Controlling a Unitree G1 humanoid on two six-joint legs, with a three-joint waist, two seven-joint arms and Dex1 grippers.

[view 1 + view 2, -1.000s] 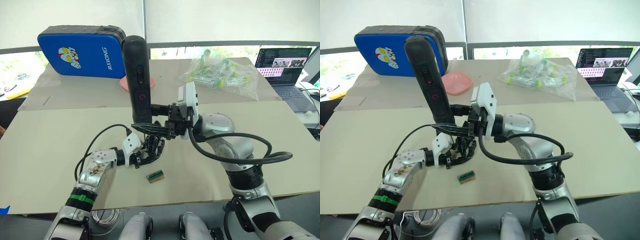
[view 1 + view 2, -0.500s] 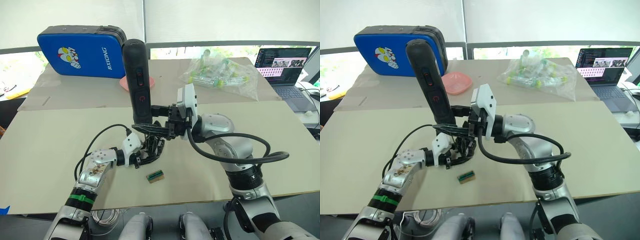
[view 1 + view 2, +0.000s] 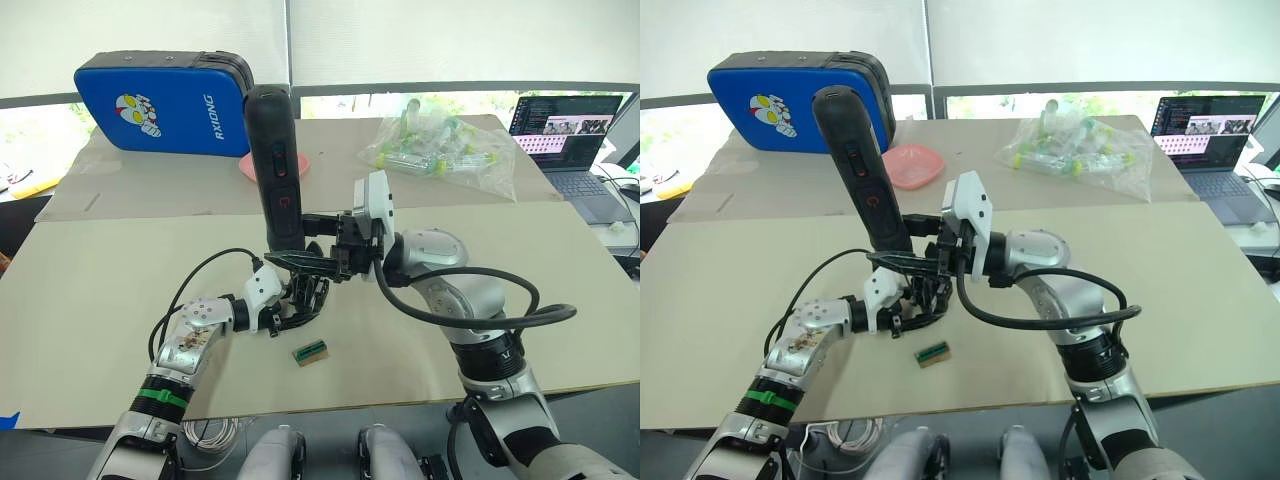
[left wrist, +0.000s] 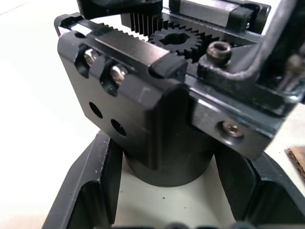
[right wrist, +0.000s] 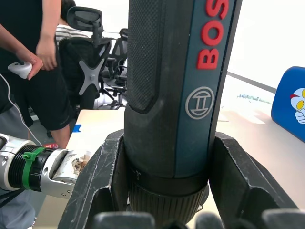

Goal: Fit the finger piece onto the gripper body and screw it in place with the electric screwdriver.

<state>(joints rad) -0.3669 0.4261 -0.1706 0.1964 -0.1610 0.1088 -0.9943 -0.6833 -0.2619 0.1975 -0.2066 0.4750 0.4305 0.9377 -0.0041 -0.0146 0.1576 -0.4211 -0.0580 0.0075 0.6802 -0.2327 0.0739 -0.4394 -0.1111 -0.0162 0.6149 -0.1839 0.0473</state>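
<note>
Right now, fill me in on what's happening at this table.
The robot is assembling a small gripper. Its left gripper clamps the gripper body against the table. Its right gripper holds the electric screwdriver upright, tip down just above the body. A small tan-and-green block lies loose nearby. The finger piece can't be made out separately.

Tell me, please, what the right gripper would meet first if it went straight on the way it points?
The right gripper, shut on the electric screwdriver, points toward the robot's left. Beyond it lies bare table, so the way looks free, though depth is unclear.
</note>
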